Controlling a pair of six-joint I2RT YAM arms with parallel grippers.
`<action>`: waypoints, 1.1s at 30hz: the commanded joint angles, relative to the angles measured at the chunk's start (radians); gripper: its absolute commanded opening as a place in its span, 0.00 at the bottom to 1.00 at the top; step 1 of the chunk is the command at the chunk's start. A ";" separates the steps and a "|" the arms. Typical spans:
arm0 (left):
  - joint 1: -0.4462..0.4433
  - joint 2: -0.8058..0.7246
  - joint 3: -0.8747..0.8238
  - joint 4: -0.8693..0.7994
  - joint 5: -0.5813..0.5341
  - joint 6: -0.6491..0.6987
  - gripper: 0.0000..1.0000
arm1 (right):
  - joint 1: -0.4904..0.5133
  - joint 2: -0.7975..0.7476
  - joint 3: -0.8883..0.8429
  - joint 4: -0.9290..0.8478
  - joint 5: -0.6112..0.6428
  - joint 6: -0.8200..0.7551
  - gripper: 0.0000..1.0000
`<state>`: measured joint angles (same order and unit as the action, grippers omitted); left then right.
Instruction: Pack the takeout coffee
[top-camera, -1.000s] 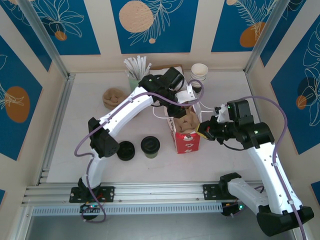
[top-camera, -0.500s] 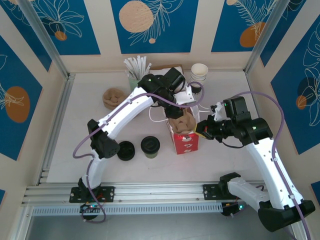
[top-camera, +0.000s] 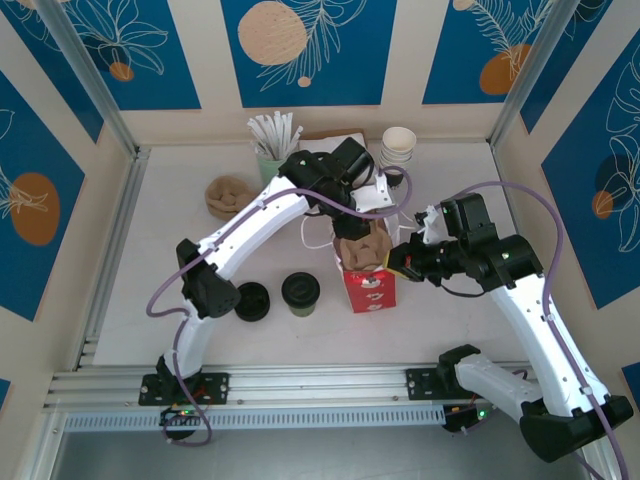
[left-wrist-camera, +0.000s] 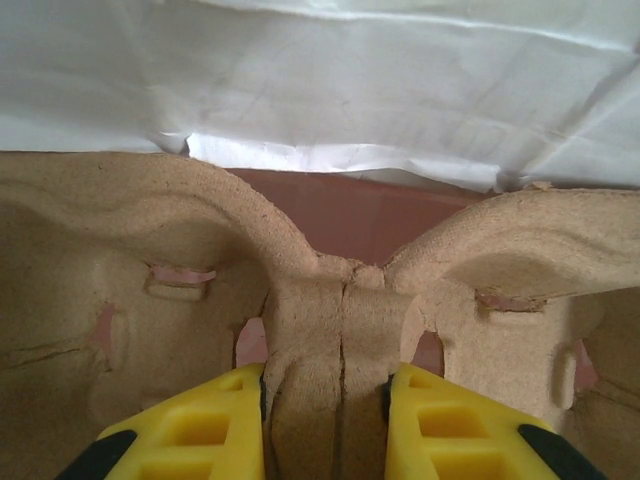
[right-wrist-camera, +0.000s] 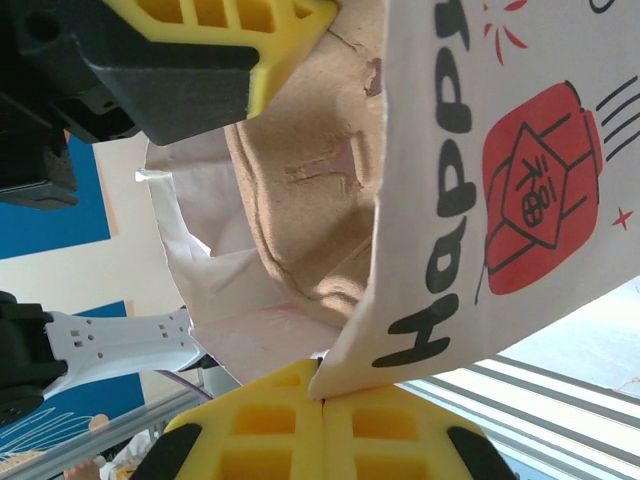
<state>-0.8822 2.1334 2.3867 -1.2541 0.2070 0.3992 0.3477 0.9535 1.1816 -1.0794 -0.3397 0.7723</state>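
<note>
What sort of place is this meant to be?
Probably a mock coffee-shop counter built for robot trials: a lidded takeout coffee, stacked paper cups, and a red bag holding a pulp cup carrier.

The left gripper (left-wrist-camera: 325, 420) clamps the centre ridge of the moulded pulp cup carrier (left-wrist-camera: 130, 250) between its yellow fingers (left-wrist-camera: 200, 430). Behind the carrier stands the white inner wall of the bag (left-wrist-camera: 350, 80), with a reddish strip (left-wrist-camera: 370, 215) below it.

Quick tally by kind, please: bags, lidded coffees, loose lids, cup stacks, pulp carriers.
red bag: 1
takeout coffee: 1
loose black lid pile: 1
cream cup stack: 1
pulp cup carrier in the bag: 1
brown pulp pile, back left: 1
Total: 6
</note>
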 joint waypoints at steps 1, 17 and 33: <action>-0.025 0.009 -0.017 0.036 0.052 -0.014 0.25 | 0.008 0.001 -0.004 0.035 -0.014 -0.011 0.03; -0.028 -0.013 -0.165 0.125 0.101 0.035 0.25 | 0.005 -0.015 0.015 -0.017 0.058 -0.033 0.03; -0.028 0.006 -0.215 0.160 0.085 0.052 0.25 | -0.027 -0.047 0.015 -0.087 0.105 -0.087 0.03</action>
<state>-0.8970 2.1334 2.1899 -1.0939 0.2638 0.4294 0.3267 0.9237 1.1896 -1.1294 -0.2493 0.7155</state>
